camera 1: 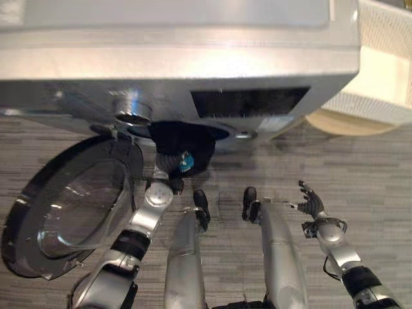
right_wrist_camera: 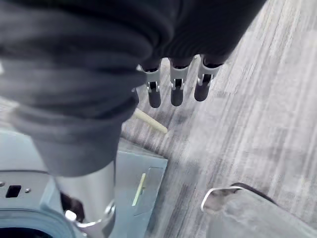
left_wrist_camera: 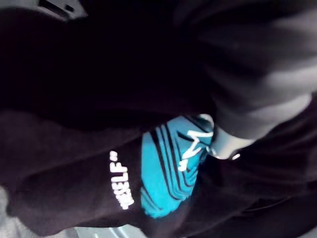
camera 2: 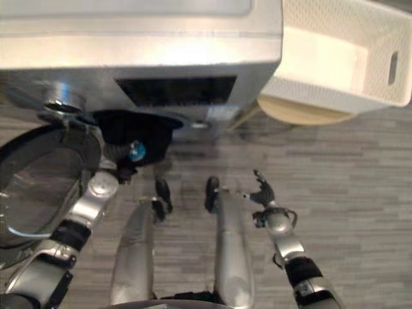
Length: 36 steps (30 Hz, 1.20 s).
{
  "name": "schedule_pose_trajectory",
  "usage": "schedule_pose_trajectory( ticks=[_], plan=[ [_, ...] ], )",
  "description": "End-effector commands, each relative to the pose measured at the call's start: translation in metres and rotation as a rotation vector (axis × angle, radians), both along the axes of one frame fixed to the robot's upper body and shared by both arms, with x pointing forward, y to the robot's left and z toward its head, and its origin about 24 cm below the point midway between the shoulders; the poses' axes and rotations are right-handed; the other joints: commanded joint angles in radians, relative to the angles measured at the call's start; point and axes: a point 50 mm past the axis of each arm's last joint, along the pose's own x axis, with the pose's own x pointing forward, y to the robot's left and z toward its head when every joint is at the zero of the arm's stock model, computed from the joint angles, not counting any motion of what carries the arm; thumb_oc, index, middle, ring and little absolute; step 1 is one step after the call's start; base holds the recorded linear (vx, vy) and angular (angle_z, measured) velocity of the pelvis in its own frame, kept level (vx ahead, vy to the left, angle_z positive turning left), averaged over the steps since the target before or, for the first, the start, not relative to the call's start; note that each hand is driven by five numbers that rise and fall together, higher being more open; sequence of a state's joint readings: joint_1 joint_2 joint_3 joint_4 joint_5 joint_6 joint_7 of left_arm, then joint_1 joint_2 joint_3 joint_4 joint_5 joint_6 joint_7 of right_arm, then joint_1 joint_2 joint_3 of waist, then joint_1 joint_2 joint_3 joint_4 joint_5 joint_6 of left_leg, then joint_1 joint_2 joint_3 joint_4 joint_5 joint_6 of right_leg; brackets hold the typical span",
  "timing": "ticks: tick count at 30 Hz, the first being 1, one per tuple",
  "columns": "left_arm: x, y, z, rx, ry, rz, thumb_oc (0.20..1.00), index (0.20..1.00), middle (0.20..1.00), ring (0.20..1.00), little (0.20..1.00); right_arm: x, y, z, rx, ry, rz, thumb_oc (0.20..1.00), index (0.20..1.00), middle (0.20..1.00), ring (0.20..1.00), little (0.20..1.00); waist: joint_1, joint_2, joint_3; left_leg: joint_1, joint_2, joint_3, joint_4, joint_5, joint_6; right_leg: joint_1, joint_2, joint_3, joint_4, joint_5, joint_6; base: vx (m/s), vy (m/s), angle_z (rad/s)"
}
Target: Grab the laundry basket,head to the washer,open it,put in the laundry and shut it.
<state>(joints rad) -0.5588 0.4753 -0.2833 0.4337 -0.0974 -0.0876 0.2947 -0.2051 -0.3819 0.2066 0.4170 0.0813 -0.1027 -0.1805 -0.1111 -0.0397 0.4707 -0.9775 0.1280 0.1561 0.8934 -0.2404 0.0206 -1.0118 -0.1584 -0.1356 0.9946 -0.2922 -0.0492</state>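
Observation:
The silver washer [camera 1: 180, 58] stands in front of me, its round glass door [camera 1: 71, 206] swung open to the left. A black garment [camera 1: 196, 145] with a blue print [left_wrist_camera: 163, 173] bunches at the drum opening, partly hanging out. My left hand [camera 1: 168, 162] is pressed into this cloth at the opening, and the garment covers it in the left wrist view. Low over the floor to the right of the washer front, my right hand [camera 1: 314, 207] is held with relaxed fingers [right_wrist_camera: 177, 89] and nothing in it. The white laundry basket [camera 2: 335, 58] sits to the right of the washer.
The basket rests on a round wooden stand [camera 2: 302, 112] close against the washer's right side. Grey plank floor [camera 2: 360, 193] stretches in front and to the right. The open door takes up the floor space at the left.

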Motion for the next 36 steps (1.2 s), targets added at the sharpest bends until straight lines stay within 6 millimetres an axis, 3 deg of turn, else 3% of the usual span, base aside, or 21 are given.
schedule_pose_trajectory(
  ticks=[1,3,4,5,6,7,11,13,14,15,18,23,24,26,27,31,32,36],
  plan=[
    [-0.002,-0.004,0.021,0.059,-0.174,0.042,0.2,0.2,0.2,0.2,0.2,-0.013,0.004,-0.002,0.051,-0.049,-0.004,1.0,1.0,1.0,1.0,1.0,-0.012,0.0,-0.092,-0.013,0.038,-0.005,-0.003,-0.027,0.006,0.021,-0.012,0.062,-0.066,-0.04,0.051,-0.01,0.016,-0.17],
    [0.009,-0.001,0.049,0.09,-0.258,0.087,0.2,0.2,0.2,0.2,0.2,-0.012,0.009,0.004,0.069,-0.081,0.011,1.0,1.0,1.0,1.0,1.0,-0.025,0.003,-0.09,-0.079,0.045,-0.017,0.064,-0.05,0.019,-0.047,-0.013,0.076,-0.003,-0.06,0.044,0.0,0.012,-0.1],
    [0.016,0.004,0.07,0.125,-0.312,0.121,0.2,0.2,0.2,0.2,0.2,-0.011,0.01,0.008,0.079,-0.104,0.023,1.0,1.0,1.0,1.0,1.0,-0.035,0.004,-0.092,-0.115,0.05,-0.024,0.096,-0.061,0.025,-0.081,-0.015,0.078,0.029,-0.07,0.042,0.0,0.009,-0.14],
    [0.024,0.01,0.105,0.172,-0.405,0.174,0.2,0.2,0.2,0.2,0.2,-0.012,0.011,0.013,0.095,-0.133,0.035,1.0,1.0,1.0,1.0,1.0,-0.051,0.006,-0.094,-0.172,0.056,-0.04,0.148,-0.077,0.031,-0.139,-0.015,0.086,0.075,-0.084,0.037,0.01,0.002,-0.1],
    [0.024,0.009,0.106,0.173,-0.407,0.173,0.2,0.2,0.2,0.2,0.2,-0.012,0.011,0.013,0.097,-0.136,0.034,1.0,1.0,1.0,1.0,1.0,-0.05,0.006,-0.095,-0.179,0.056,-0.041,0.153,-0.079,0.031,-0.145,-0.016,0.086,0.08,-0.086,0.037,0.02,0.0,-0.04],
    [0.028,0.015,0.148,0.254,-0.515,0.235,0.2,0.2,0.2,0.2,0.2,-0.013,0.011,0.018,0.108,-0.16,0.054,1.0,1.0,1.0,1.0,1.0,-0.067,0.01,-0.099,-0.227,0.058,-0.053,0.192,-0.091,0.035,-0.196,-0.009,0.096,0.118,-0.093,0.035,0.0,0.0,0.0],
    [0.022,0.017,0.227,0.42,-0.726,0.362,0.2,0.2,0.2,0.2,0.2,-0.011,0.008,0.03,0.12,-0.211,0.085,1.0,1.0,1.0,1.0,1.0,-0.094,0.014,-0.108,-0.308,0.063,-0.063,0.238,-0.101,0.039,-0.276,-0.005,0.099,0.162,-0.095,0.036,0.0,0.0,0.0],
    [0.016,0.023,0.253,0.49,-0.785,0.428,0.2,0.2,0.2,0.2,0.2,-0.012,0.005,0.035,0.123,-0.23,0.104,1.0,1.0,1.0,1.0,1.0,-0.104,0.02,-0.11,-0.333,0.065,-0.065,0.249,-0.101,0.039,-0.299,-0.002,0.103,0.169,-0.092,0.037,0.0,0.0,0.0],
    [0.013,0.024,0.267,0.529,-0.8,0.448,0.649,0.649,0.649,0.649,0.649,-0.012,0.003,0.038,0.121,-0.238,0.109,1.0,1.0,1.0,1.0,1.0,-0.108,0.023,-0.109,-0.352,0.066,-0.067,0.255,-0.1,0.04,-0.315,0.002,0.104,0.174,-0.09,0.039,0.0,0.0,0.0],
    [0.012,0.025,0.275,0.556,-0.8,0.452,1.0,1.0,1.0,1.0,1.0,-0.012,0.001,0.04,0.125,-0.242,0.116,1.0,1.0,1.0,1.0,1.0,-0.108,0.024,-0.11,-0.367,0.066,-0.068,0.257,-0.097,0.04,-0.328,0.004,0.107,0.174,-0.086,0.041,0.0,0.0,0.0],
    [0.014,0.031,0.288,0.648,-0.729,0.455,1.0,1.0,1.0,1.0,1.0,-0.01,-0.005,0.045,0.1,-0.242,0.134,1.0,1.0,1.0,1.0,1.0,-0.112,0.034,-0.112,-0.389,0.066,-0.068,0.257,-0.09,0.041,-0.349,0.007,0.109,0.172,-0.075,0.048,0.0,0.0,0.0],
    [0.028,0.039,0.261,0.636,-0.584,0.4,1.0,1.0,1.0,1.0,1.0,-0.011,-0.005,0.038,0.083,-0.203,0.136,1.0,1.0,1.0,1.0,1.0,-0.101,0.039,-0.12,-0.398,0.065,-0.07,0.26,-0.086,0.039,-0.359,0.007,0.103,0.174,-0.071,0.049,0.02,-0.019,-0.03],
    [0.036,0.04,0.236,0.628,-0.506,0.361,1.0,1.0,1.0,1.0,1.0,-0.013,-0.004,0.031,0.083,-0.18,0.133,1.0,1.0,1.0,1.0,1.0,-0.095,0.04,-0.13,-0.393,0.063,-0.075,0.255,-0.085,0.038,-0.354,0.008,0.098,0.17,-0.073,0.047,0.03,-0.04,0.02],
    [0.038,0.041,0.226,0.62,-0.476,0.35,1.0,1.0,1.0,1.0,1.0,-0.014,-0.003,0.027,0.083,-0.164,0.126,1.0,1.0,1.0,1.0,1.0,-0.093,0.039,-0.135,-0.389,0.062,-0.076,0.252,-0.085,0.036,-0.349,0.007,0.096,0.167,-0.075,0.045,0.0,0.0,0.0],
    [0.044,0.04,0.196,0.585,-0.405,0.308,1.0,1.0,1.0,1.0,1.0,-0.015,-0.001,0.02,0.087,-0.141,0.118,1.0,1.0,1.0,1.0,1.0,-0.085,0.036,-0.144,-0.375,0.058,-0.077,0.238,-0.082,0.033,-0.337,0.005,0.091,0.157,-0.075,0.044,0.01,-0.031,0.03],
    [0.044,0.033,0.136,0.481,-0.301,0.208,1.0,1.0,1.0,1.0,1.0,-0.016,0.001,0.011,0.073,-0.118,0.09,1.0,1.0,1.0,1.0,1.0,-0.066,0.037,-0.166,-0.305,0.046,-0.07,0.158,-0.061,0.015,-0.264,-0.006,0.072,0.088,-0.066,0.045,-0.03,-0.013,0.07],
    [0.038,0.03,0.1,0.416,-0.236,0.155,1.0,1.0,1.0,1.0,1.0,-0.015,0.001,0.007,0.056,-0.096,0.068,1.0,1.0,1.0,1.0,1.0,-0.05,0.035,-0.17,-0.234,0.04,-0.056,0.085,-0.042,0.001,-0.2,-0.013,0.061,0.025,-0.052,0.051,-0.08,0.004,0.09],
    [0.013,0.028,0.016,0.217,-0.044,0.095,1.0,1.0,1.0,1.0,1.0,-0.018,-0.002,-0.011,0.016,-0.009,0.021,1.0,1.0,1.0,1.0,1.0,-0.021,0.03,-0.179,-0.029,0.019,-0.038,-0.123,0.01,-0.013,-0.016,-0.02,0.034,-0.138,0.005,0.077,-0.05,0.036,0.26]
  ],
)
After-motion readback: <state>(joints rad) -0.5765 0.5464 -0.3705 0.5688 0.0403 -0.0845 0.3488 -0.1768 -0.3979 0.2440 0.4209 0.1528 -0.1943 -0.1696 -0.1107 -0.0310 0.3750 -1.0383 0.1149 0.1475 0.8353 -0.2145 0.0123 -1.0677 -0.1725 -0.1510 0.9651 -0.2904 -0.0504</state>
